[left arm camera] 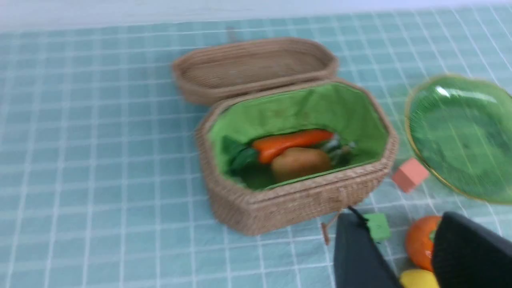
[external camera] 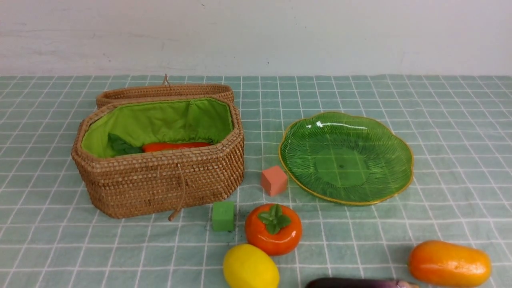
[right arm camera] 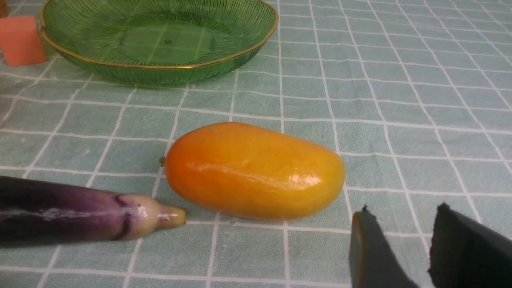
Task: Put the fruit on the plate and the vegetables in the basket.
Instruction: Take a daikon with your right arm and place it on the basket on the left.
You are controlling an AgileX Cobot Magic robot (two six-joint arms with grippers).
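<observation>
The open wicker basket [external camera: 160, 180] [left arm camera: 296, 204] holds a carrot [external camera: 176, 146] [left arm camera: 288, 142] and a brown potato [left arm camera: 300, 163]. The green plate [external camera: 346, 158] [left arm camera: 460, 136] [right arm camera: 160, 40] has nothing on it. In front of them on the cloth lie the persimmon [external camera: 273, 230] [left arm camera: 419, 240], the lemon [external camera: 250, 267] [left arm camera: 418, 279], the mango [external camera: 449, 263] [right arm camera: 254, 170] and the eggplant [external camera: 360, 283] [right arm camera: 60, 210]. My left gripper [left arm camera: 398, 218] hangs open above the persimmon and lemon, holding nothing. My right gripper [right arm camera: 402, 212] is open beside the mango's end, not touching it. Neither gripper shows in the front view.
A pink cube [external camera: 274, 181] [right arm camera: 22, 40] sits between basket and plate. A green cube [external camera: 223, 216] [left arm camera: 378, 227] stands by the basket's front corner, close to the persimmon. The basket's lid [external camera: 164, 93] lies open behind it. A wall runs along the table's back.
</observation>
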